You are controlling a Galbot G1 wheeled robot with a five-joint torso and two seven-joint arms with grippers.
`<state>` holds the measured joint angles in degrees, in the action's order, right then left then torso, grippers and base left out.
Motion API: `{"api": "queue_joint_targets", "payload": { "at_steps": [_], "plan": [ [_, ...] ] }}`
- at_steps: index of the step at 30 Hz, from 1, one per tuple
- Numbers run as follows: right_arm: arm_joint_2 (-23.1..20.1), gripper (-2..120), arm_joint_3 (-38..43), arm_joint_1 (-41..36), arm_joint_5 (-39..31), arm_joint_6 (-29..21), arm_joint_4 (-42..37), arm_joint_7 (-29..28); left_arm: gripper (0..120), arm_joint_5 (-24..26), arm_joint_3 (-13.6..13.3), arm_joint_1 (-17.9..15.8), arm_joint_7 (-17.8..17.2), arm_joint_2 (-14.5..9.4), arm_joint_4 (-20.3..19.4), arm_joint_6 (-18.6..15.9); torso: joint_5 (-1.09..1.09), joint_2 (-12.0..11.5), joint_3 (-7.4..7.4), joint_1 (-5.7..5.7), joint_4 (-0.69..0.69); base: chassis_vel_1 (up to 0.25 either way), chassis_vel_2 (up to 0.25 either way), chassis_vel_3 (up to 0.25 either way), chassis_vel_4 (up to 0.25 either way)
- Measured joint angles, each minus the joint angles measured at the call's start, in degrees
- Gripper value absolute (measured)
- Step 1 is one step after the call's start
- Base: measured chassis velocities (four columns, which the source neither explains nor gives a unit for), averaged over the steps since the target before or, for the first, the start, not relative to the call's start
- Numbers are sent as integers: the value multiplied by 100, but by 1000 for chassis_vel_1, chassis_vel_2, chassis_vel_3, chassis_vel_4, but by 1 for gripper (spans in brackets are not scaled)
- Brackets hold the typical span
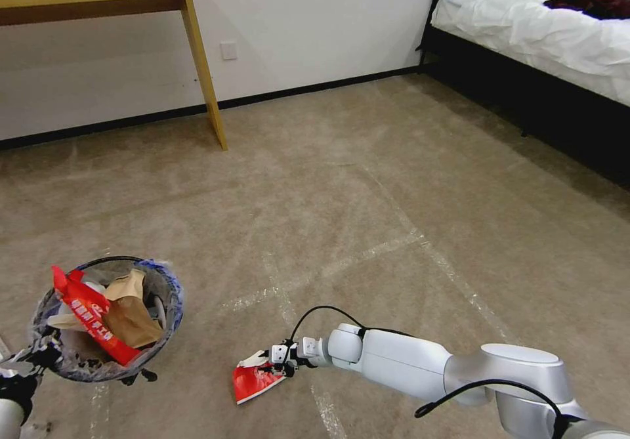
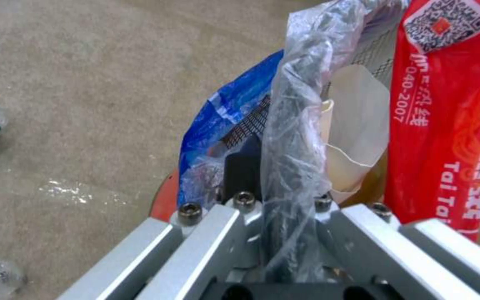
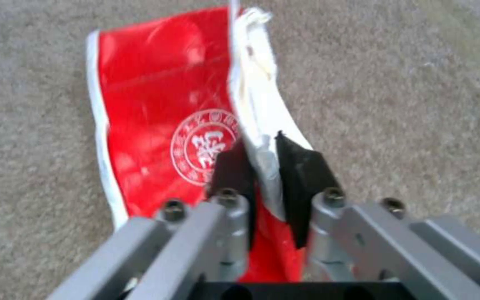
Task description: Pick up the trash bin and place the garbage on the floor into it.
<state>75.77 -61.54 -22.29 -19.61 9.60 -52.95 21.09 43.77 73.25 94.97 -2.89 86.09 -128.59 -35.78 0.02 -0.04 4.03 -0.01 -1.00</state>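
Right gripper [image 3: 262,166], low over the floor [image 1: 367,183], is clamped on a red wrapper [image 3: 162,121] whose far end touches the carpet; left gripper [image 2: 276,208] is closed on the lined rim of the trash bin [image 1: 105,317], held up nearby and already holding litter. Step: wrapper pickup. Next, presumably, a lift across to the bin. Tape lines cross the carpet; desk leg [image 1: 205,71] and bed [image 1: 545,19] stand beyond.

Trash bin [image 1: 105,317] left of wrapper [image 1: 254,378] (wrapper on floor [image 1: 367,216]).

Bright, even room light — soft shadows, glinting tape, blurred right wrist view.
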Motion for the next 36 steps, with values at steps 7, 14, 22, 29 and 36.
{"api": "queue_joint_targets", "payload": {
  "at_steps": [7, 14, 22, 29, 36],
  "plan": [
    [-4, 4, 11, -40, 44, 25, 26, -4, 1, -6, -3, 12, -3, 6, 10, 20, 0, 0, 0, 0, 0, 0, 0, 0, 0],
    [-56, 0, 42, -72, 58, 37, -30, -52, 1, -15, -9, 12, -3, 6, 14, 30, 0, 0, 0, 0, 0, 0, 0, 0, 0],
    [-253, 0, 403, -112, -46, 11, -429, -221, 1, -15, -19, -4, -4, -5, 85, 27, 0, 0, 0, 0, 0, 0, 0, 0, 0],
    [-524, 0, 1056, -91, -387, -202, -1287, -388, 1, 65, -18, -3, -25, -39, 103, -19, 1, 0, 0, 0, 1, 0, 0, 0, 0],
    [-932, 0, 1311, 70, -502, -299, -1932, -498, 1, 128, -37, -36, -54, -38, 102, -118, 0, 0, 0, 0, 0, 0, 0, 0, 0]
  ]
}}
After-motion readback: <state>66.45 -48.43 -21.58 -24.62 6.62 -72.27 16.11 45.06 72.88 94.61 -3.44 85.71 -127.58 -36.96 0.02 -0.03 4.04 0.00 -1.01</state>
